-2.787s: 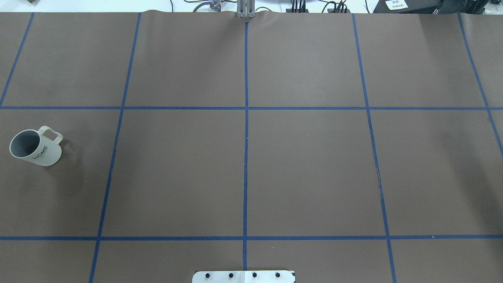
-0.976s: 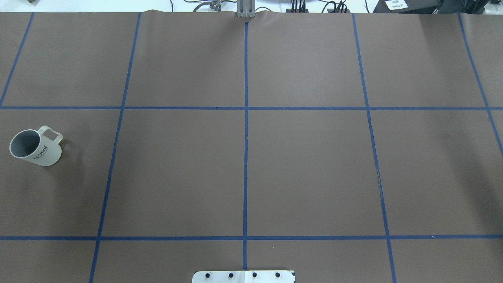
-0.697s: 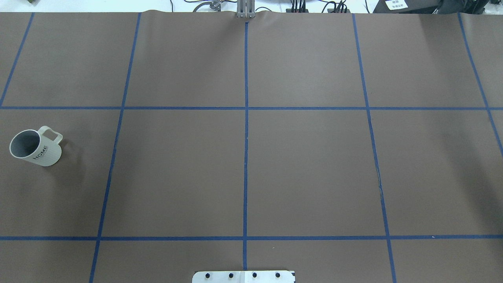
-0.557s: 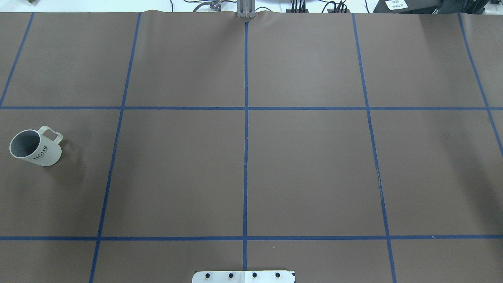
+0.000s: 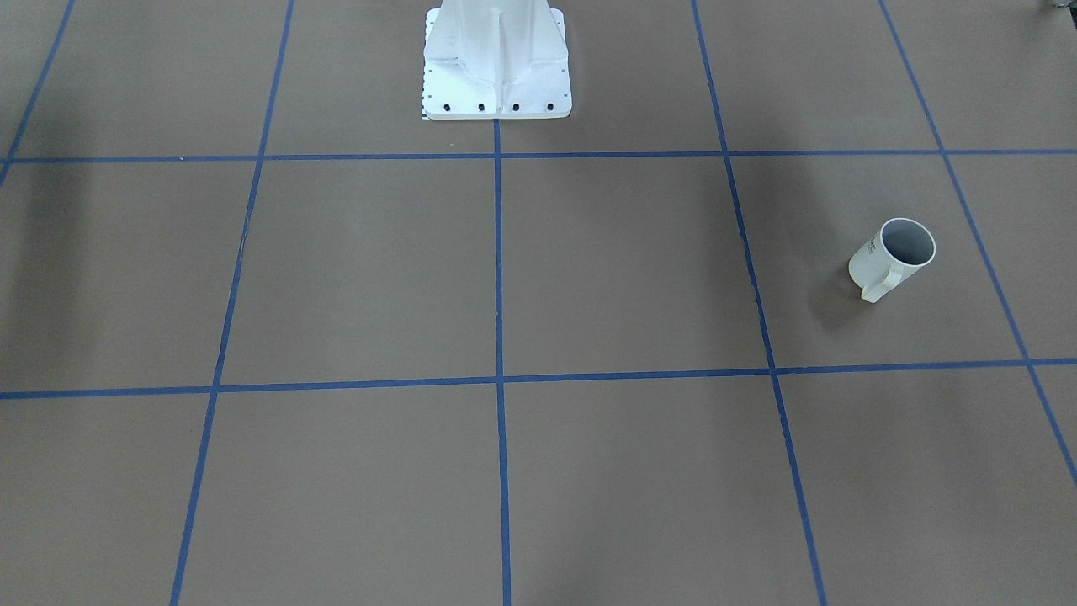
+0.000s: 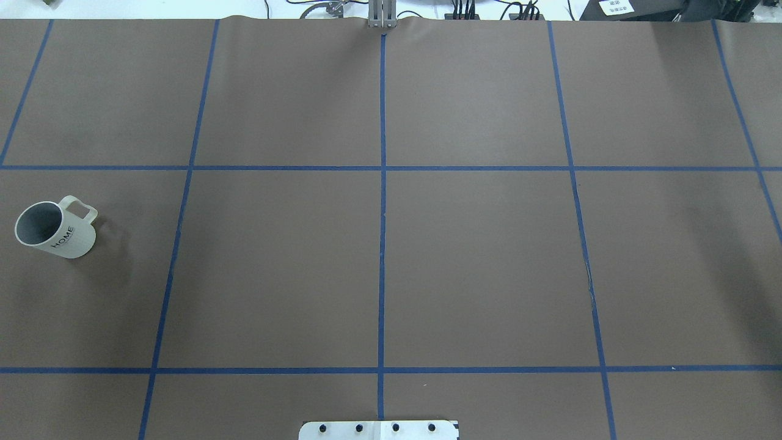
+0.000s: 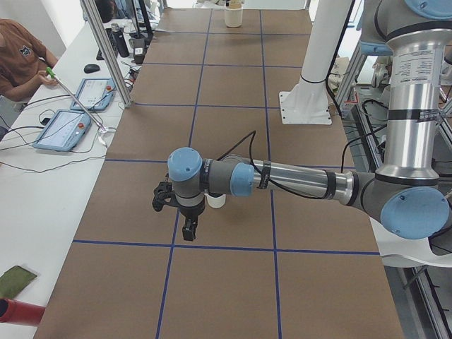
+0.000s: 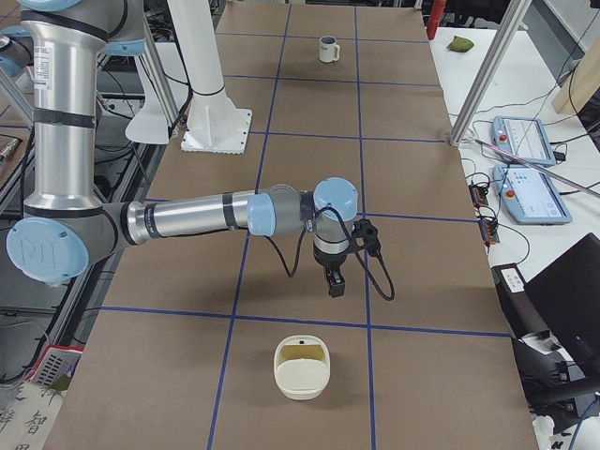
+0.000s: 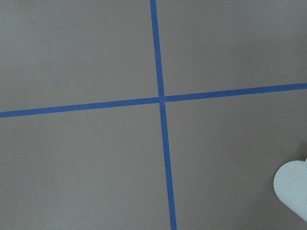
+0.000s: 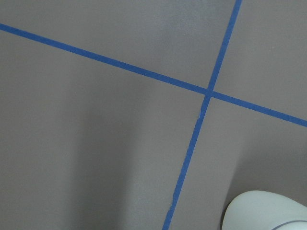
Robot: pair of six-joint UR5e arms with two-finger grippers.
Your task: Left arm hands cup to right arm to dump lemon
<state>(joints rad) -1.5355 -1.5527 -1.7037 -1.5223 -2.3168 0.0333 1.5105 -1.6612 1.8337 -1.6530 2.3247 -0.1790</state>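
Nearest, at the left end of the table (image 6: 476,263), my left gripper (image 7: 188,235) hangs pointing straight down from the left arm (image 7: 296,181), which reaches out level over the tabletop. Only the side camera catches it, so I cannot tell how wide its jaws stand. It hangs above the table, near the cup (image 6: 58,235) but apart from it.

The cup stands upright on the table, its handle turned away from my base (image 5: 496,59) and its black lettering toward me. My left wrist camera catches only a white edge of it in the lower right corner, past a crossing of blue tape lines (image 9: 160,99).

Farthest, toward the other end, my right gripper (image 8: 333,284) points down from the right arm (image 8: 197,217), above the table. There too only a side camera shows it, and I cannot tell whether it is open. A white bowl (image 8: 302,370) sits near it, apart from the fingers, with something yellowish inside that I cannot make out.
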